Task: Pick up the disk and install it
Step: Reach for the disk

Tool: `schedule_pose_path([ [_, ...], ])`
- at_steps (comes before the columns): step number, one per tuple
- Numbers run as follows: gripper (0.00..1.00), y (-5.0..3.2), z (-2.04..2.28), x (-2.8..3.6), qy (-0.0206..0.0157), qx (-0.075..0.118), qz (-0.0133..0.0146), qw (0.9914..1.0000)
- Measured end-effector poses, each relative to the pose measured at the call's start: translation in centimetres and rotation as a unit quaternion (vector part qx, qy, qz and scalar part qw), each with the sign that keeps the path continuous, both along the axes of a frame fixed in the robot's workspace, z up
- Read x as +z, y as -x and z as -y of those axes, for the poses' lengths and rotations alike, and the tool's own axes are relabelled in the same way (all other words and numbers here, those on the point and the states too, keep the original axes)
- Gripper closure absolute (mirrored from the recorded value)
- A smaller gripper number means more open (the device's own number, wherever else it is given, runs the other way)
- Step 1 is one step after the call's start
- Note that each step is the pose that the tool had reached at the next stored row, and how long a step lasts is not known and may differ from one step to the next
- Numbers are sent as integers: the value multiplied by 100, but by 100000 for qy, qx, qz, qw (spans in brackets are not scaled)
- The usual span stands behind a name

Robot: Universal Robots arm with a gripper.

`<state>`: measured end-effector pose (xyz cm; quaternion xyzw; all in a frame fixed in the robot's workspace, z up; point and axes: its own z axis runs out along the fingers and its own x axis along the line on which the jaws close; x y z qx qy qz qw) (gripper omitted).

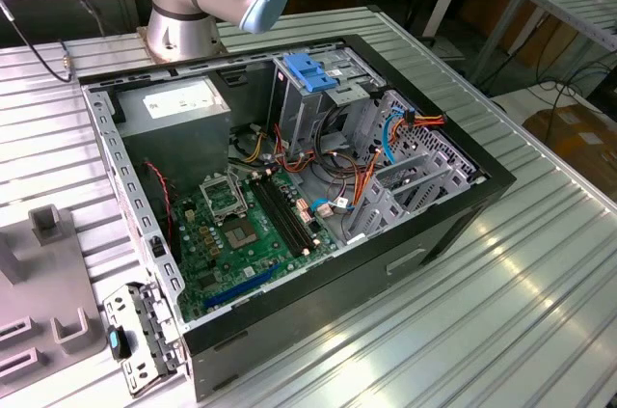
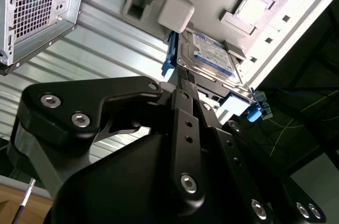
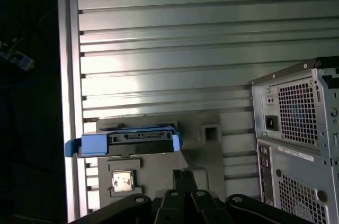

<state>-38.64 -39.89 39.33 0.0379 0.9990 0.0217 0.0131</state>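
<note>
Bench (image 1: 540, 273) of ribbed aluminium carries everything here. The open computer case (image 1: 424, 244) sits in the middle of it in the exterior view, its rear grille showing in both wrist views. Off towards the exterior view's left lies a grey fixture plate (image 3: 222, 155) with raised blocks.

The hand (image 3: 184, 176) hangs over that plate, its fingers (image 3: 179, 180) drawn together with nothing between them. It is close to the disk but, as far as the first wrist view shows, not touching it.

The disk (image 3: 135, 142) rests on the plate at the bench's edge, well apart from the case. In the second wrist view the disk (image 2: 212, 54) stands on edge, label side showing, with a blue carrier rail (image 2: 168, 57) along each side.

I judge it to be a stiff, dense block, heavy for its size, with smooth metal faces that could slip in a light pinch. It will not bend, but a knock or a drop could damage it. The plastic rails look springy and may give under pressure. The safest hold seems to be across the two railed sides near the middle, so the weight hangs balanced. The dark connector edge, which faces the first wrist view, is best left untouched.
</note>
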Motion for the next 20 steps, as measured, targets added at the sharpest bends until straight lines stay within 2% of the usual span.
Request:
schedule_pose_path([
  [20, 89, 77, 0, 0, 1, -4, -1, 100000],
])
